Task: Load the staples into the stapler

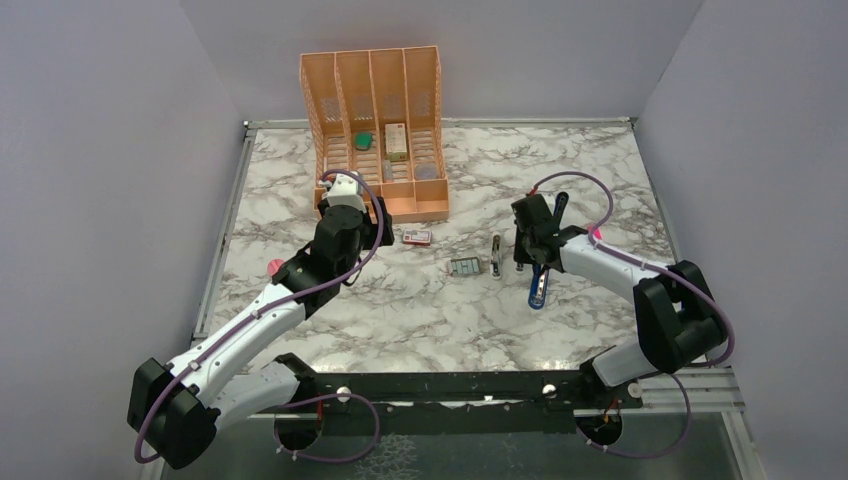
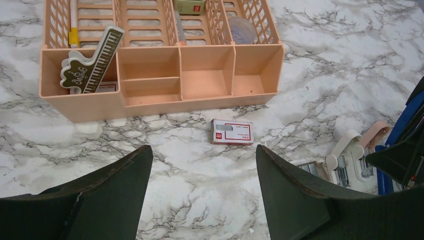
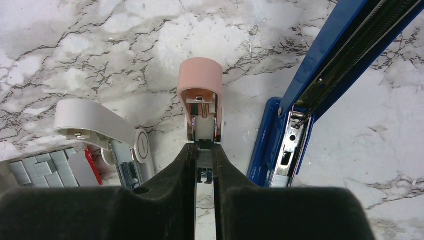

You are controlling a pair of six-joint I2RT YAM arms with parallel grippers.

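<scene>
The blue stapler [image 1: 540, 288] lies hinged open on the marble, its silver channel [image 3: 295, 140] bare in the right wrist view. The staples [image 3: 39, 167] fill a grey tray [image 1: 465, 267] left of it. Their red-and-white sleeve [image 1: 417, 237] lies apart, nearer the organizer and just ahead of my left gripper [image 2: 205, 165], which hangs open over bare marble. My right gripper [image 3: 203, 146] is shut on the metal end of a small pinkish-tan stapler [image 3: 200, 85], between a small white stapler [image 3: 97, 122] and the blue stapler [image 3: 325, 70].
An orange desk organizer [image 1: 375, 130] with several compartments stands at the back, holding a green ruler-like piece [image 2: 90, 62] and small boxes. Grey walls close in the table's sides and back. A raised rail [image 1: 225, 230] runs along the left edge.
</scene>
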